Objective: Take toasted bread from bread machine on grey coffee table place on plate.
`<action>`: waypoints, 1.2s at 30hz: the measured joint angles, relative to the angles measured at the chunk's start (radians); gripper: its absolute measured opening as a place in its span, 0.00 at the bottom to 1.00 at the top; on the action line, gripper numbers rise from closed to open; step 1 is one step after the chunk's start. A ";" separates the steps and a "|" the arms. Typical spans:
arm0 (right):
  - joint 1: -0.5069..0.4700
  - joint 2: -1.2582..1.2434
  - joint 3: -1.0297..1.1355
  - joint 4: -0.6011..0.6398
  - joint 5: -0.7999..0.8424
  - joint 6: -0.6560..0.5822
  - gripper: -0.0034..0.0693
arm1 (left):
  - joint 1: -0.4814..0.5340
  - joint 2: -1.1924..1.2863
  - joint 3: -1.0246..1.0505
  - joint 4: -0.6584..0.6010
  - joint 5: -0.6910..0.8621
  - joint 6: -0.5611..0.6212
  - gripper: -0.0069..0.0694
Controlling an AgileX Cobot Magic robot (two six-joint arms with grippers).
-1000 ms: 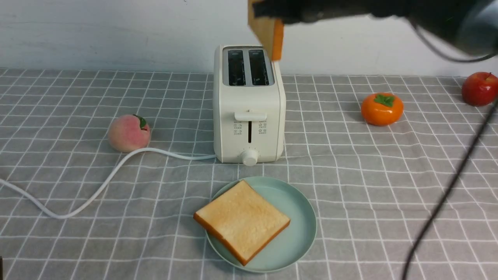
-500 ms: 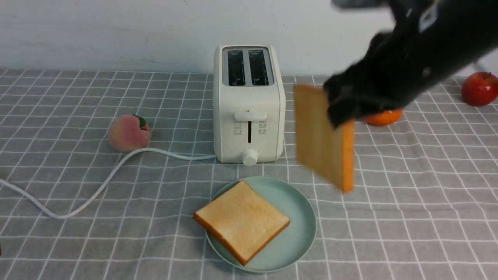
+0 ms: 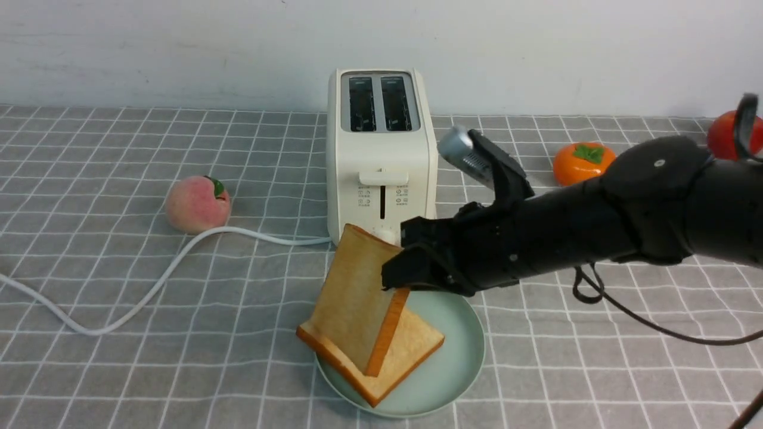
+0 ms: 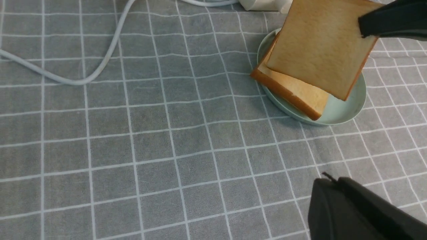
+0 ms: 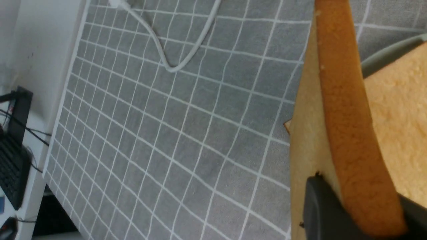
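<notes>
One slice of toasted bread (image 3: 411,348) lies flat on the mint-green plate (image 3: 462,345), in front of the cream bread machine (image 3: 381,161) whose two slots are empty. A second slice (image 3: 354,298) hangs steeply tilted over the flat one, and my right gripper (image 3: 398,275) is shut on its upper right edge. Its low corner is at the flat slice; contact is unclear. The right wrist view shows the held slice's crust (image 5: 347,116) between the fingers of the right gripper (image 5: 363,213). My left gripper (image 4: 328,181) is shut and empty above the grey coffee table (image 4: 133,133), on my side of the plate (image 4: 350,108).
The white cord (image 3: 149,286) snakes left from the bread machine. A peach (image 3: 197,204) sits left of it, a persimmon (image 3: 585,167) and a red apple (image 3: 722,136) at the right rear. The table's left edge (image 5: 71,76) shows in the right wrist view.
My right arm has carried the slice from above the bread machine down its right side, then left over the plate. The left arm and the flat slice have not moved.
</notes>
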 joint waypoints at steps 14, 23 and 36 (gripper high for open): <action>-0.060 -0.071 0.002 -0.344 0.030 0.015 0.93 | 0.000 0.000 0.000 0.005 0.015 0.001 0.07; -0.241 -0.465 0.002 -0.705 0.227 0.308 0.65 | 0.000 0.000 0.000 0.003 -0.052 -0.002 0.07; -0.251 -1.265 0.545 -1.181 -0.199 0.662 0.03 | 0.000 0.000 0.000 0.001 -0.300 -0.060 0.07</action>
